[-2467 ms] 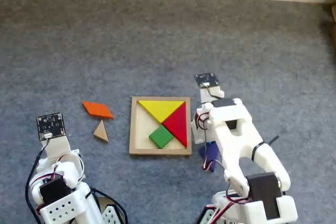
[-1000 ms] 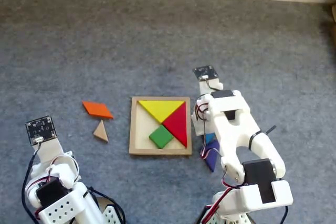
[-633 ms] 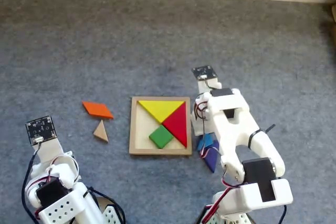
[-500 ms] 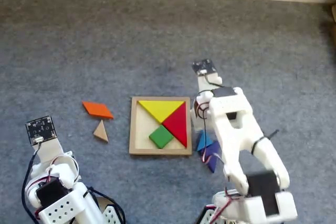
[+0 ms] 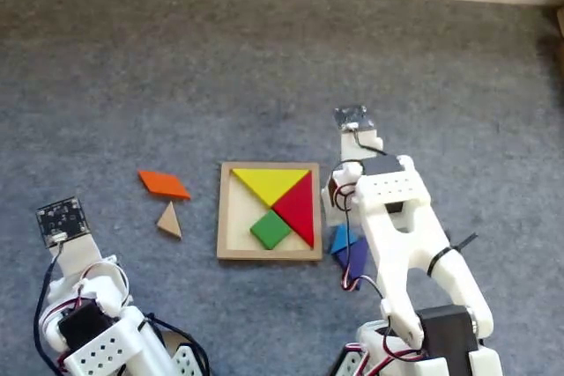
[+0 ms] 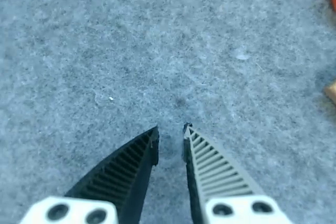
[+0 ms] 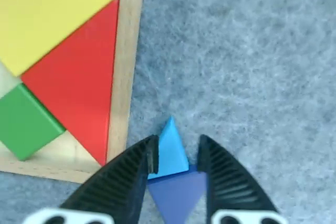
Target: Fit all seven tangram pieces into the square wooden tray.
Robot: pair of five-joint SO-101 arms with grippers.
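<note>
Across the whole table there's a grey carpet-like mat (image 5: 264, 59), and everything sits on it; the right arm (image 5: 405, 235) stretches along the right side of the tray, while the left arm (image 5: 88, 305) is tucked at the near left corner, well apart from any piece.

The square wooden tray (image 5: 269, 255) lies in the middle, with three pieces in it; the yellow triangle (image 5: 267, 184) fills the far part, the red triangle (image 5: 300, 207) sits against the right wall, and the two meet edge to edge; the left side and near strip of the tray floor are bare wood.

The orange parallelogram (image 5: 164, 184) lies flat on the mat left of the tray; the green square (image 5: 270, 229) is in the tray, turned like a diamond and touching the red one.

Just outside the tray's right wall are a dark blue triangle (image 5: 356, 254) and a light blue triangle (image 5: 341, 239), touching each other, both flat on the mat; the little tan triangle (image 5: 169, 220) is just beside the orange piece, on its near side.

The right gripper (image 7: 177, 152) straddles the light blue triangle, jaws parted and not clamped on it, a sliver of gap on one side; the left gripper (image 6: 170, 128) points at bare mat, jaws a crack apart, holding nothing.
</note>
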